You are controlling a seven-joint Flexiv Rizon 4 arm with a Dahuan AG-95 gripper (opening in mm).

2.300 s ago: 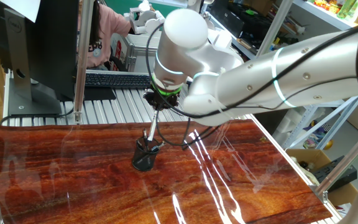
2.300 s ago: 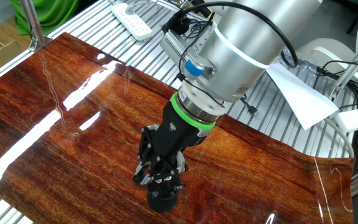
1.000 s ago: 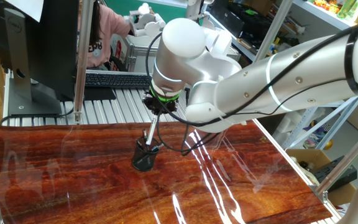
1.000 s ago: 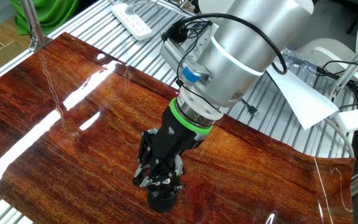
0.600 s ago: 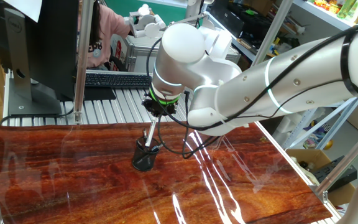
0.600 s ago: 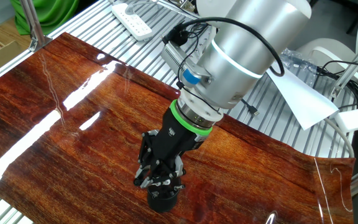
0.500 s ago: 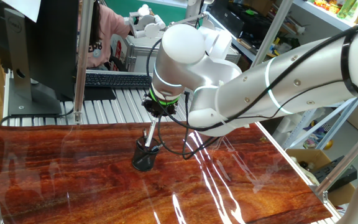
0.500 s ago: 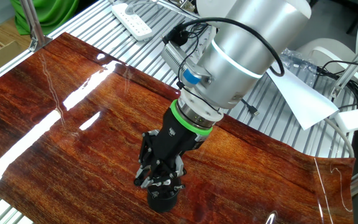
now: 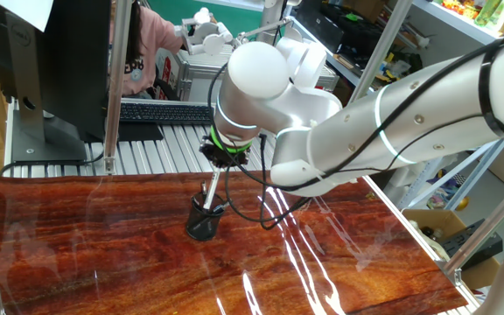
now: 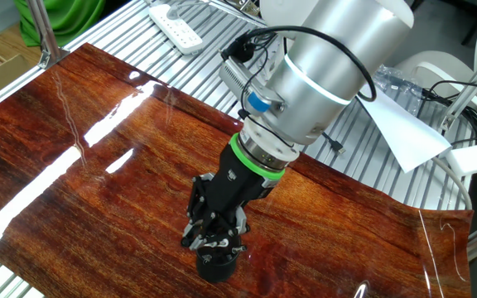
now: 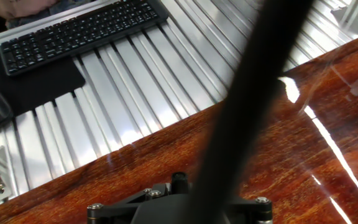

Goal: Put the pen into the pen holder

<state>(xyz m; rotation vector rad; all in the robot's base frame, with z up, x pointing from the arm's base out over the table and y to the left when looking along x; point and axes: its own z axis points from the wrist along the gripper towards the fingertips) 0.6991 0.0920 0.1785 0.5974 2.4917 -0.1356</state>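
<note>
The pen holder (image 9: 203,224) is a small black mesh cup standing on the reddish wood tabletop (image 9: 103,254). The pen (image 9: 212,186) rises from it at a slight tilt, its lower end inside the cup and its upper end in my gripper (image 9: 220,159). The gripper is shut on the pen. In the other fixed view the gripper (image 10: 214,239) hangs directly over the pen holder (image 10: 217,265) and hides the pen. In the hand view a cable (image 11: 247,99) is a blurred dark bar crossing the frame diagonally.
A black keyboard (image 9: 160,112) and a monitor (image 9: 51,61) sit on the metal slats behind the table. A white power strip (image 10: 176,27) and a sheet of paper (image 10: 404,132) lie on the slats. A person in pink (image 9: 143,44) sits beyond.
The arm's upper joints have shifted slightly and the wrist has tilted a little. The gripper stays over the holder, shut on the pen.
</note>
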